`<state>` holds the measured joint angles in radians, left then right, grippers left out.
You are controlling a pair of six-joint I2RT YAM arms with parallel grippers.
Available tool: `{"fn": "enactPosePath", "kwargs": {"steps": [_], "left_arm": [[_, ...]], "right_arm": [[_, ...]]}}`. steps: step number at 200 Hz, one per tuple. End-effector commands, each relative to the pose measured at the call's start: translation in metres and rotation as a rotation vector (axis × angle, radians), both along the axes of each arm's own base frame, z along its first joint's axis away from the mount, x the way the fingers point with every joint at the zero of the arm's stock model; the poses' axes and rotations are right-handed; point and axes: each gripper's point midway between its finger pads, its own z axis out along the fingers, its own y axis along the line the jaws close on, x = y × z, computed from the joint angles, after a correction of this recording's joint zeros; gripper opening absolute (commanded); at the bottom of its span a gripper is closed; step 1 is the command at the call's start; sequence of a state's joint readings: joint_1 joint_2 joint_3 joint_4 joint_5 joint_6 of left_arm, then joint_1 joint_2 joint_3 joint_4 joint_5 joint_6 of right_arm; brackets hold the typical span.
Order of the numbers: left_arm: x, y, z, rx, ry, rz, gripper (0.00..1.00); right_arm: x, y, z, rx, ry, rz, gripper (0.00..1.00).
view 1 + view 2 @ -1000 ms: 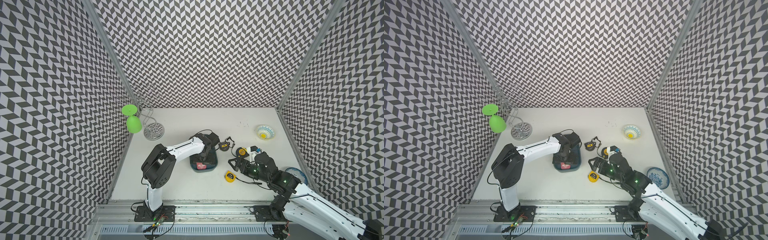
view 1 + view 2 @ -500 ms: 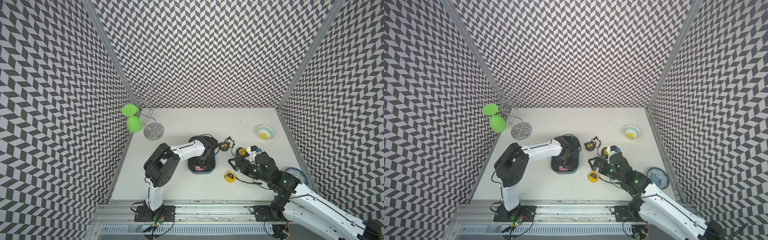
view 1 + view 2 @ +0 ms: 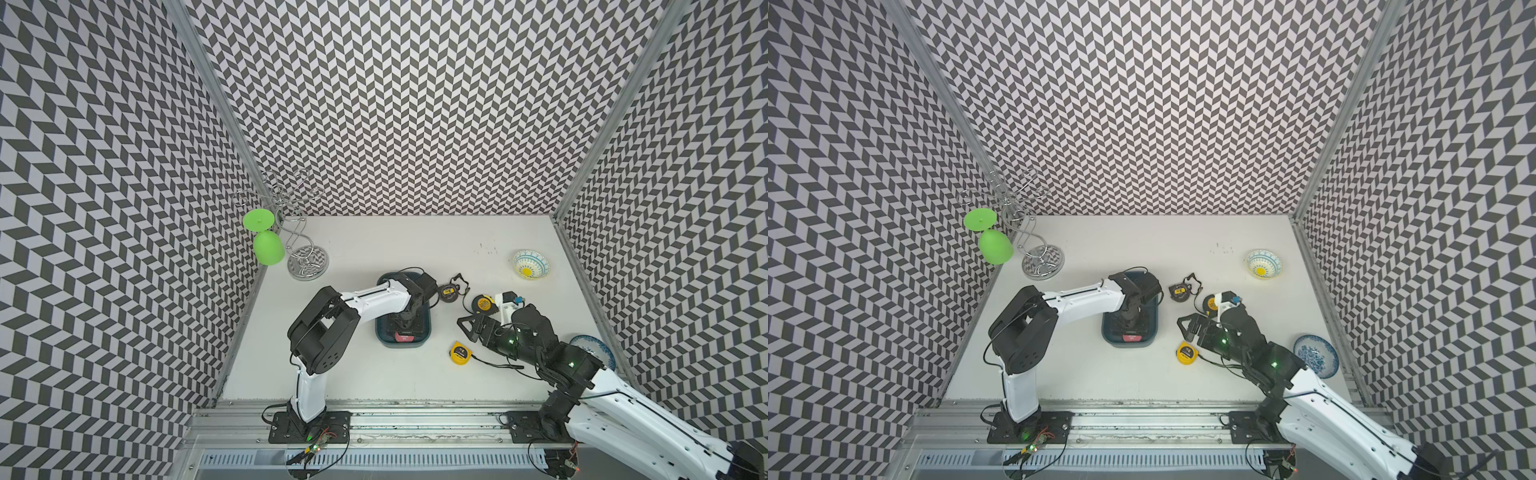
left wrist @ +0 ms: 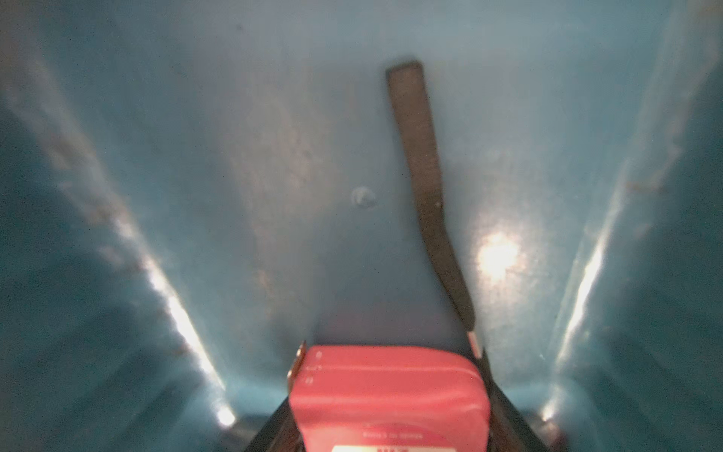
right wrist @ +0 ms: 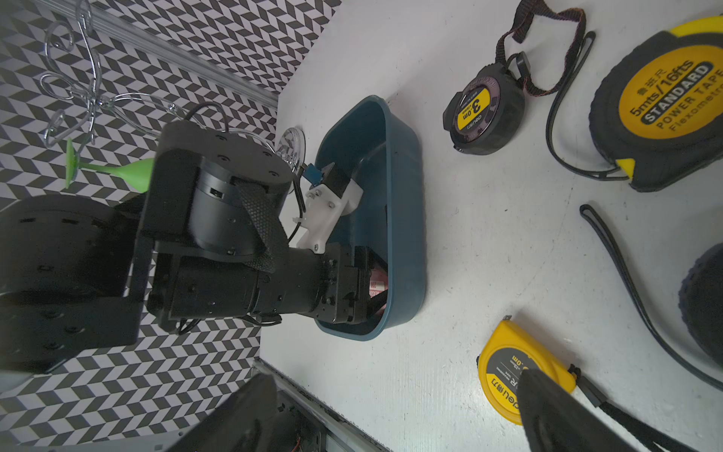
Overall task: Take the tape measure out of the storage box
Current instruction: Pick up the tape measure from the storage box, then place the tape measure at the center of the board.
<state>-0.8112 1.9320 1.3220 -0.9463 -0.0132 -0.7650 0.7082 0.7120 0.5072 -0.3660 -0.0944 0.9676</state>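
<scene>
nearest, a yellow tape measure point(image 3: 459, 353) lies near the right gripper point(image 3: 471, 332), jaws wide and empty. farther, in the storage box point(image 3: 402, 344), the left gripper point(image 3: 406, 326) pinches the red tape measure point(image 4: 389, 391). its wrist hides all but a red sliver in both top views; the left wrist view shows the strap point(image 4: 424, 184).

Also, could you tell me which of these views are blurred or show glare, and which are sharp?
Left wrist view: soft focus throughout, the red tape measure blurred close to the lens, glare patches on the storage box floor. Right wrist view: sharp, the label on the black-and-yellow tape measure readable. Both top views: even light, faint shadows, sharp.
</scene>
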Motion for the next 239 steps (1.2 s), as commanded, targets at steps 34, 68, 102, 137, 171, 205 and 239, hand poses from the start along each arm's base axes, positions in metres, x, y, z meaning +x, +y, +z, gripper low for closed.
{"fn": "enactPosePath", "kwargs": {"steps": [34,68,102,137,171,205,239], "left_arm": [[0.010,-0.010,0.031,-0.060,-0.052,0.043,0.00],[0.021,-0.018,0.064,-0.135,-0.092,0.093,0.00],[0.032,-0.025,0.102,-0.222,-0.138,0.146,0.00],[0.039,-0.033,0.139,-0.333,-0.171,0.197,0.00],[0.042,-0.046,0.175,-0.447,-0.199,0.232,0.00],[0.042,-0.056,0.197,-0.535,-0.202,0.257,0.00],[0.039,-0.061,0.208,-0.584,-0.201,0.266,0.00]], "right_arm": [[0.005,0.008,0.016,0.030,-0.079,0.041,1.00],[0.008,0.017,0.024,0.051,-0.131,0.084,1.00],[0.006,0.027,0.031,0.091,-0.154,0.132,1.00],[0.005,0.035,0.046,0.153,-0.221,0.154,0.98],[0.006,0.043,0.060,0.190,-0.271,0.157,0.94],[0.008,0.057,0.070,0.214,-0.309,0.160,0.87],[0.015,0.067,0.074,0.213,-0.327,0.141,0.81]]}}
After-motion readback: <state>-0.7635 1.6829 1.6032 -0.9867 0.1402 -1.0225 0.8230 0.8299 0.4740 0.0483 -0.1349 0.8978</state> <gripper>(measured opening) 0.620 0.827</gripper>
